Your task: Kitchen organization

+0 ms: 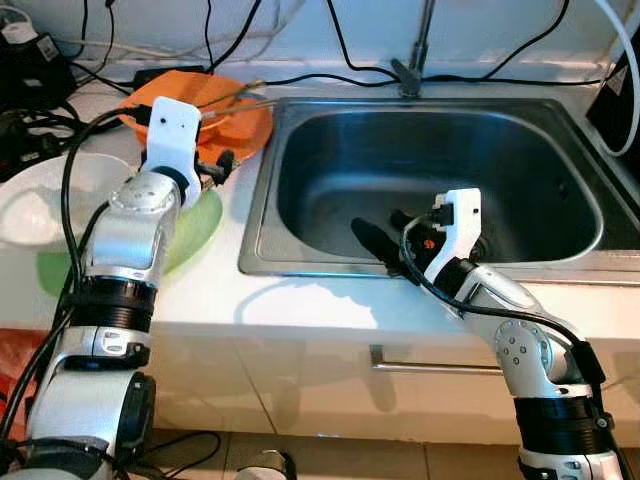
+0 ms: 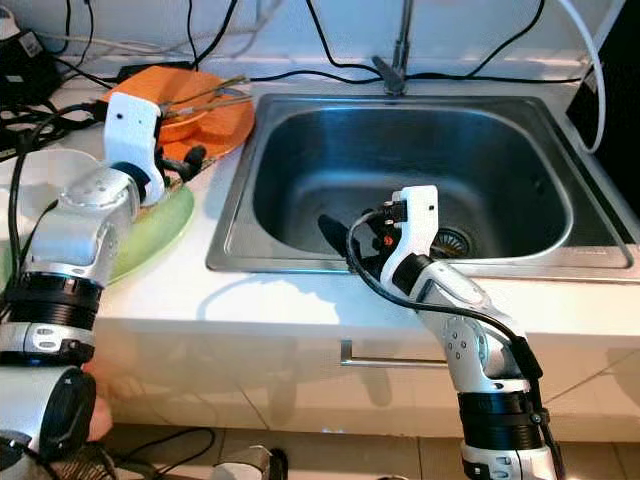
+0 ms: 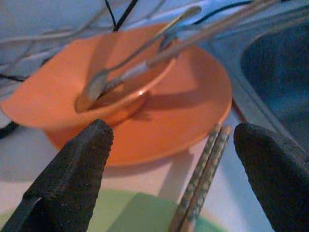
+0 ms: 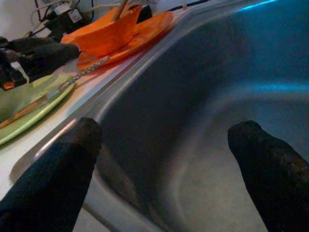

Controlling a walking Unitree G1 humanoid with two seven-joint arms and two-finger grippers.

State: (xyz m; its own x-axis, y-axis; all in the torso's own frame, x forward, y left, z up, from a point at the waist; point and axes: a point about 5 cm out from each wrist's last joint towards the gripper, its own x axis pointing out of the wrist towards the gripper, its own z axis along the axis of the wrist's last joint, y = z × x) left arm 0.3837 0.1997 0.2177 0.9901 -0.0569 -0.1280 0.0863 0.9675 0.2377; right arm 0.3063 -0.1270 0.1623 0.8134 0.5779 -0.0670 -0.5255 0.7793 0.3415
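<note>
My left gripper (image 3: 169,169) hovered over white bench (image 1: 300,300), fingers apart, astride pair of patterned chopsticks (image 3: 200,181) resting on pale green plate (image 2: 150,240). Just beyond: orange bowl (image 3: 63,96) holding metal spoon (image 3: 111,72), stacked on orange plate (image 3: 193,106). My right gripper (image 4: 164,159) hovered over front edge of stainless steel sink (image 1: 520,160), fingers spread, holding nothing.
</note>
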